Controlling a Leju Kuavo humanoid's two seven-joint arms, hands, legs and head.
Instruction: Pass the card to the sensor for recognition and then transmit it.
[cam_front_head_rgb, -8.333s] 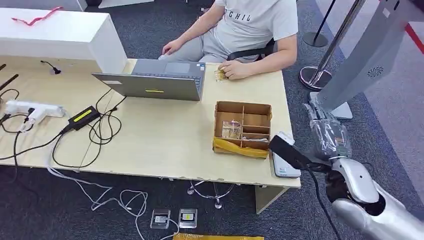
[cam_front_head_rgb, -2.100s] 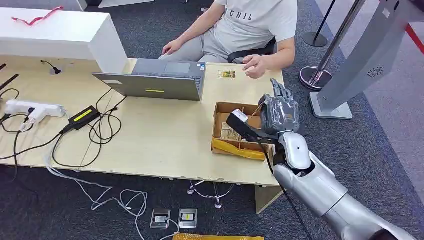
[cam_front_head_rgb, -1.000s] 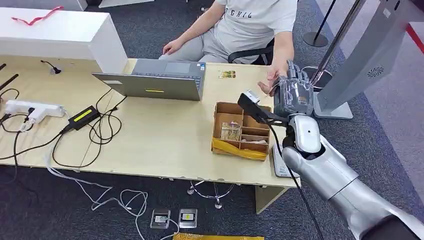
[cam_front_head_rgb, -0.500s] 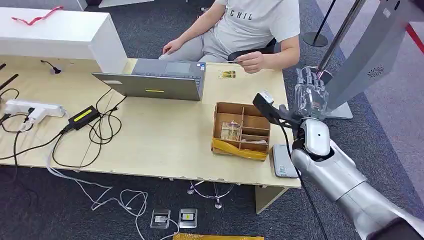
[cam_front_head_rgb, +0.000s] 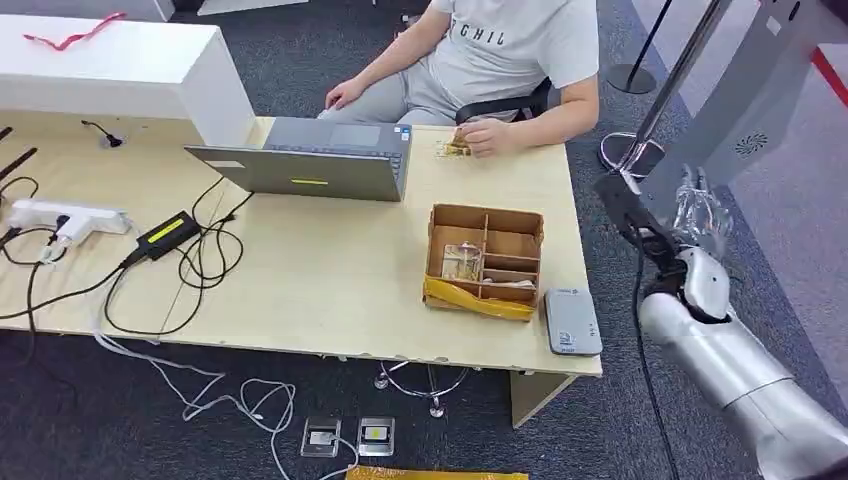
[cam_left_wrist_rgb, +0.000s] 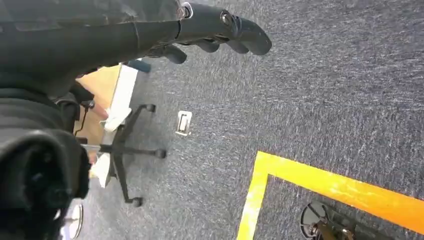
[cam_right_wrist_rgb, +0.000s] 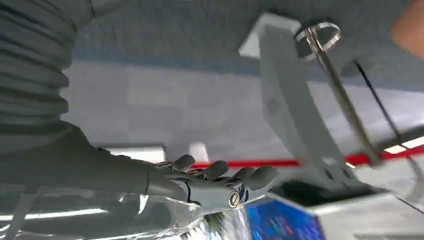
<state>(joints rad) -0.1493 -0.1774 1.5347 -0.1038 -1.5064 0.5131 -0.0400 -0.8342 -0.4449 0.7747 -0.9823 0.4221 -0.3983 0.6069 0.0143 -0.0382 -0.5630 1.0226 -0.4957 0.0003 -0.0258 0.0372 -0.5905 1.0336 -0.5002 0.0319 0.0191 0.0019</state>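
Right hand (cam_front_head_rgb: 698, 215) raised off the desk's (cam_front_head_rgb: 330, 280) right edge, at about 3 o'clock from the cardboard divider box (cam_front_head_rgb: 486, 258). Fingers spread, palm empty in the right wrist view — nothing held. Left hand (cam_left_wrist_rgb: 220, 30) hangs over dark carpet, fingers loosely extended and apart, holding nothing.

Card (cam_front_head_rgb: 455, 147) lies at the desk's far edge under the seated person's hand (cam_front_head_rgb: 487, 137), roughly 12 o'clock from the box. More card-like pieces sit in the box's near-left compartment; too small to tell what they are. Grey card reader (cam_front_head_rgb: 572, 321) lies flat at the desk's near-right corner, at 4 o'clock from the box, just beside it.

Judgement: no card is in hand, it has already been handed to the person, so the step is to draw the right arm back. Best approach — keep the right hand empty and clear of the desk as the arm draws back.

Writing: shirt reads "GHIL", partly cut off. Yellow label on the laptop (cam_front_head_rgb: 315, 160) unreadable. Reader's marking too small to read.
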